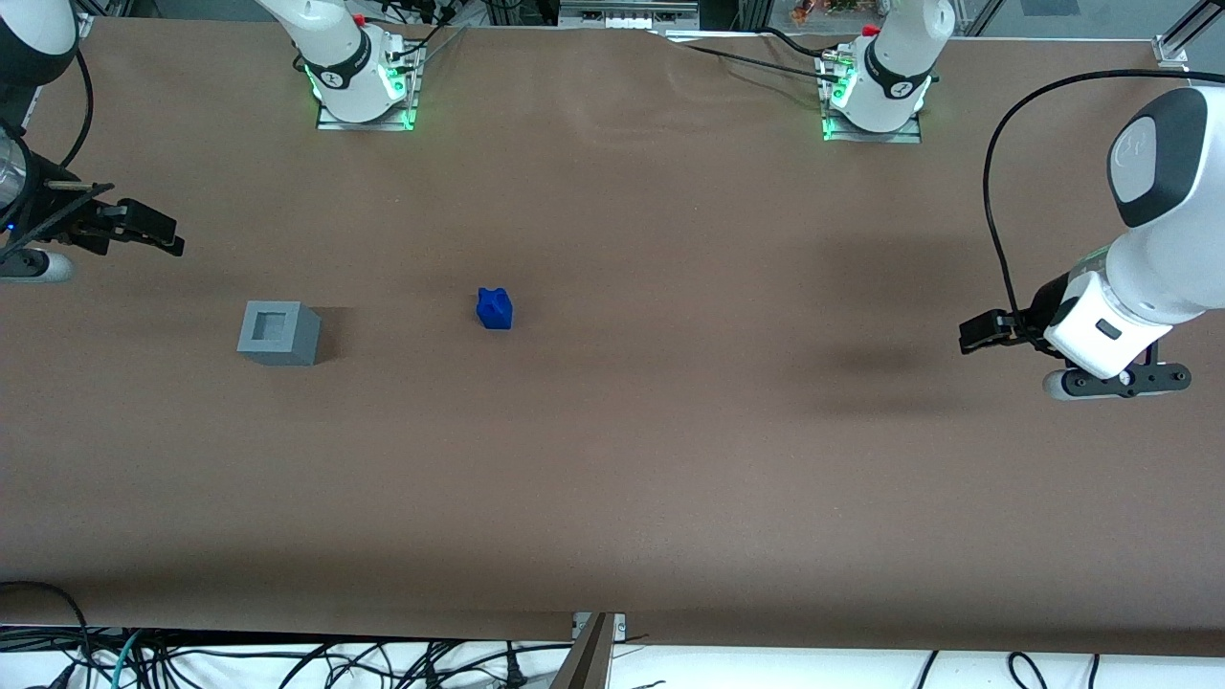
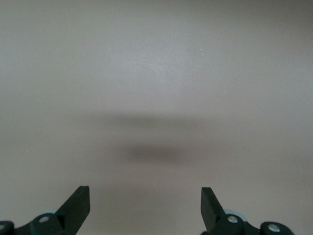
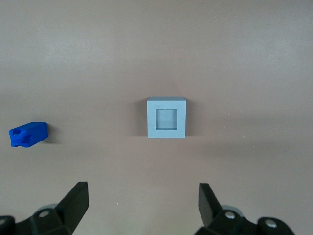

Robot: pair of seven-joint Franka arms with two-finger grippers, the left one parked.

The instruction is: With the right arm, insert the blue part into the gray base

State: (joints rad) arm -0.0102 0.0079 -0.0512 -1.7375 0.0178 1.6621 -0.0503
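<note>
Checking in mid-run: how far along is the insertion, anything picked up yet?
Nothing looks done. The blue part lies on the table, apart from the gray base, whose socket is empty. The right arm's end effector is open, empty, raised at the working arm's end of the table. Left: grasp the blue part, carry it over, insert it.

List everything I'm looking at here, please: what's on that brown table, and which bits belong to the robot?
Blue block: one, deep blue, lying on the table, apart from the cube and toward the parked arm's end from it.
Gray cube: one, matte gray, square hole in its top with nothing in it, standing toward the working arm's end.
Table: one, covered in brown.
Cables: several, black, below the table's near edge.
Right arm: one, white with black cables, at the working arm's end.
Gripper: one, black, fingers open, holding nothing, above the table, farther from the front camera than the cube.
</note>
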